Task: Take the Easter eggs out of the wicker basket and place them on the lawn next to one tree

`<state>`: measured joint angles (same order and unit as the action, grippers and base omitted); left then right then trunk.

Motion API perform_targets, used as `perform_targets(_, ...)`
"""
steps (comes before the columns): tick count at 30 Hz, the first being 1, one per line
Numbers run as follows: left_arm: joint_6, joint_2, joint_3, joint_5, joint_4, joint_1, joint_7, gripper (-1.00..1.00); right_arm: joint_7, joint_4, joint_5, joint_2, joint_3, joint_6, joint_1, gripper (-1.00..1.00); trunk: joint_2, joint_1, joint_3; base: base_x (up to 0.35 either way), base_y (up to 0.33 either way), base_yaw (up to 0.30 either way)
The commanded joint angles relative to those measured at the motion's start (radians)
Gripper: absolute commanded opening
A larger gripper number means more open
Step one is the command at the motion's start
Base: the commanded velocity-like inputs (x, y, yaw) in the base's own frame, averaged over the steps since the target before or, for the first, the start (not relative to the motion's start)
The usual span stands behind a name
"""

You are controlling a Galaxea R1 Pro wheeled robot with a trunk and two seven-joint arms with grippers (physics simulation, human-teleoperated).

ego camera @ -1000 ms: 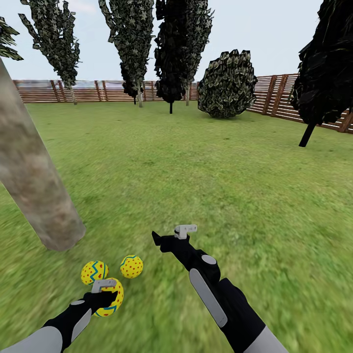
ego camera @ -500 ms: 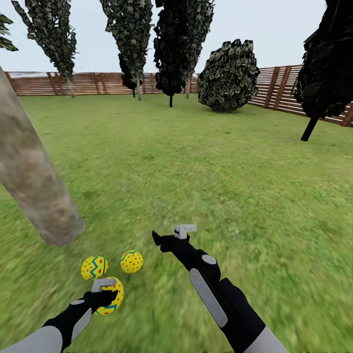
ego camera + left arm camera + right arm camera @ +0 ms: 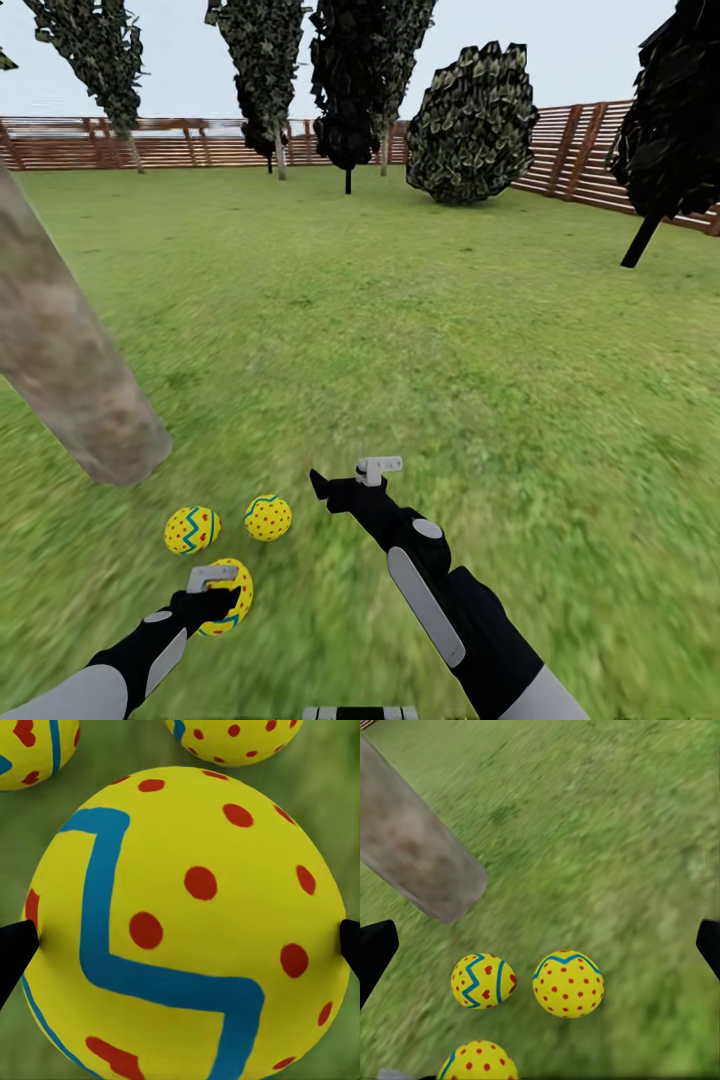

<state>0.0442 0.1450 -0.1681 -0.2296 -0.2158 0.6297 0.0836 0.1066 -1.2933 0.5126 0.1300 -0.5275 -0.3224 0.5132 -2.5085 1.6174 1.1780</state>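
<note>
Fence (image 3: 150, 140) higher, eggs (image 3: 268, 518) unmoved.

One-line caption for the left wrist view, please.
Left gripper fingertips flank a yellow Easter egg with red dots and blue zigzag; two more eggs beyond on grass.

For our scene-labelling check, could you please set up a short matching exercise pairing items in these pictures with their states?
Things:
1. third egg
2. right gripper
3. tree trunk
4. two eggs

States:
A. lying free on the lawn
B. between the left gripper's fingertips
C. open, holding nothing
D. rising tilted from the grass

Pairs: 1-B, 2-C, 3-D, 4-A
</note>
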Motion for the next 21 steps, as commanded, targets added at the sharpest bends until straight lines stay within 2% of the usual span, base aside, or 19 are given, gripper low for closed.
perform_targets(1, 0.007, 0.001, -0.008, -0.010, 0.001, 0.001, 0.001, -1.00, 0.008, -0.002, 0.011, -0.001, -0.002, -0.003, 0.001, 1.00, -0.001, 0.000, 0.005, 0.000, 0.000, 0.000)
perform_targets(10, 0.011, 0.002, -0.013, -0.010, -0.002, 0.003, 0.002, -1.00, 0.002, -0.004, 0.011, -0.001, -0.002, -0.003, 0.001, 1.00, -0.003, 0.004, 0.040, 0.000, 0.000, 0.000)
perform_targets(21, 0.010, 0.002, -0.013, -0.010, -0.004, 0.005, -0.004, -1.00, 0.002, -0.004, 0.011, -0.001, -0.002, -0.003, 0.001, 1.00, -0.003, 0.004, 0.040, 0.027, 0.006, 0.000)
